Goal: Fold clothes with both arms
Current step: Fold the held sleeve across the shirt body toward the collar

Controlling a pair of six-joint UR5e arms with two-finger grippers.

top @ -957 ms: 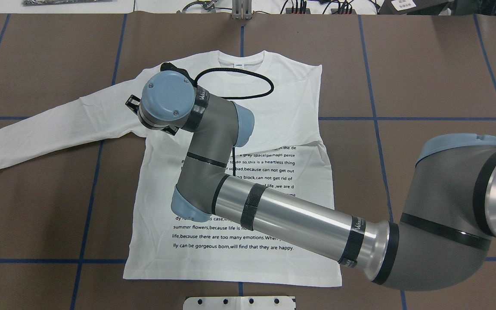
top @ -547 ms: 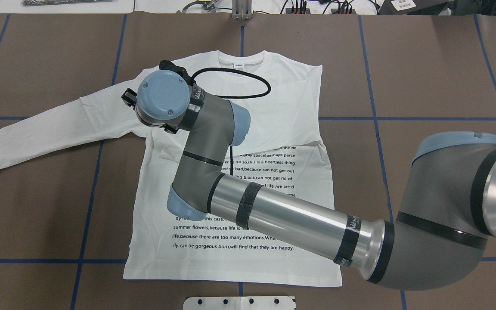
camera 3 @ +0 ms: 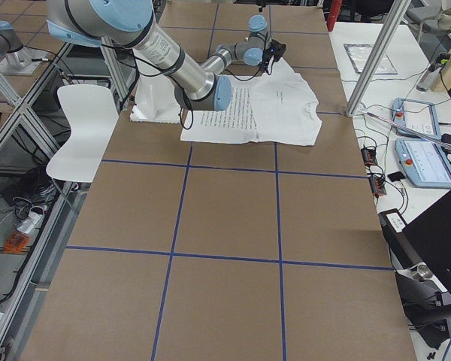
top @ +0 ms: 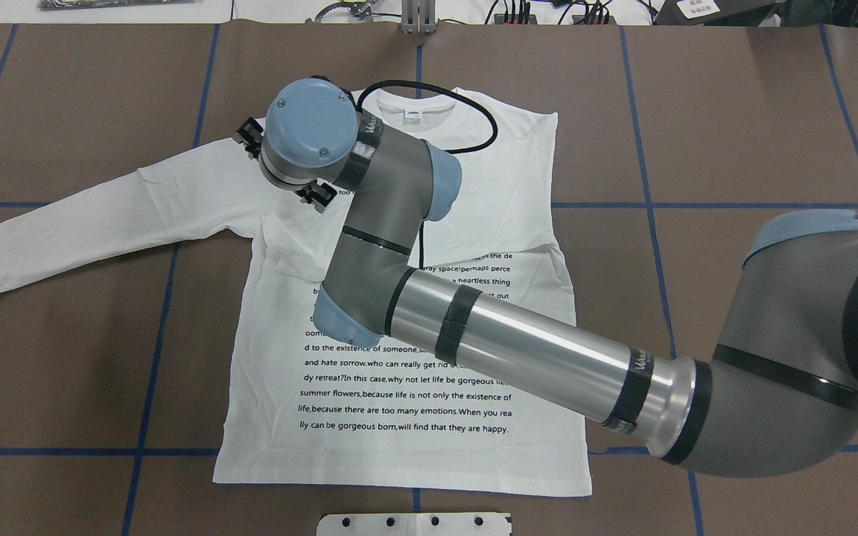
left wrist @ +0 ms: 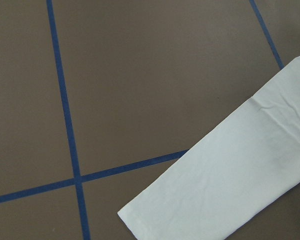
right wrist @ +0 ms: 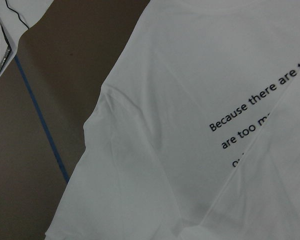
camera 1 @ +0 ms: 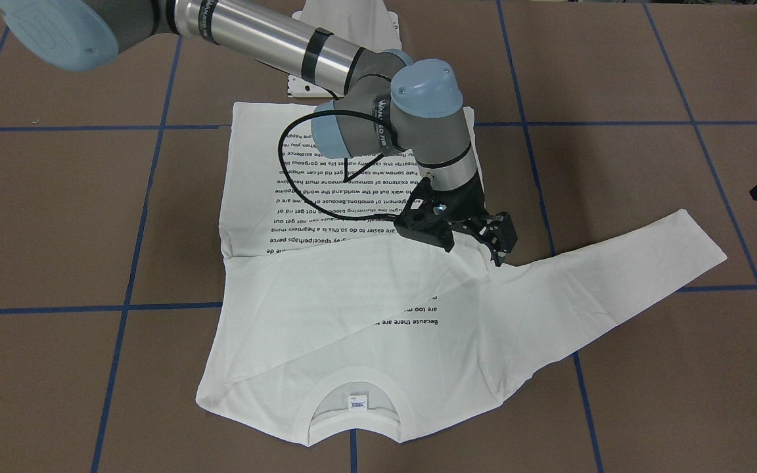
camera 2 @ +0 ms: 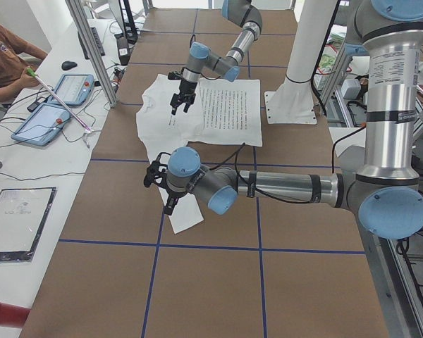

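My right arm (top: 518,353) shifted toward collar (camera 1: 352,382); right jaws spread, empty, above shirt (top: 399,461) shoulder. Left jaws near cuff (left wrist: 155,215): open, empty.

The table (top: 734,112) has a brown cover w/ blue tape lines (top: 64,451) that make big squares on it. On the side opposite the robot there is a white bench (camera 2: 35,165). On it lie two tablet-like pendants (camera 2: 72,88) w/ blue frames, one just beside the other, a dark mouse (camera 2: 69,65), some cables, and a pale sheet w/ dark edges (camera 2: 17,222) nearer the camera. A person (camera 2: 3,53) in a rust-coloured shirt is at the bench's far end. A thin rod (camera 2: 56,98) w/ a green end slants over the pendants. A red object (camera 2: 3,315) is in the view's corner; cannot tell what it is. A metal post (camera 3: 376,56) rises at the bench. A white chair (camera 3: 79,128) stands on the robot's side, and a black laptop (camera 3: 440,233) is on the operators' side.
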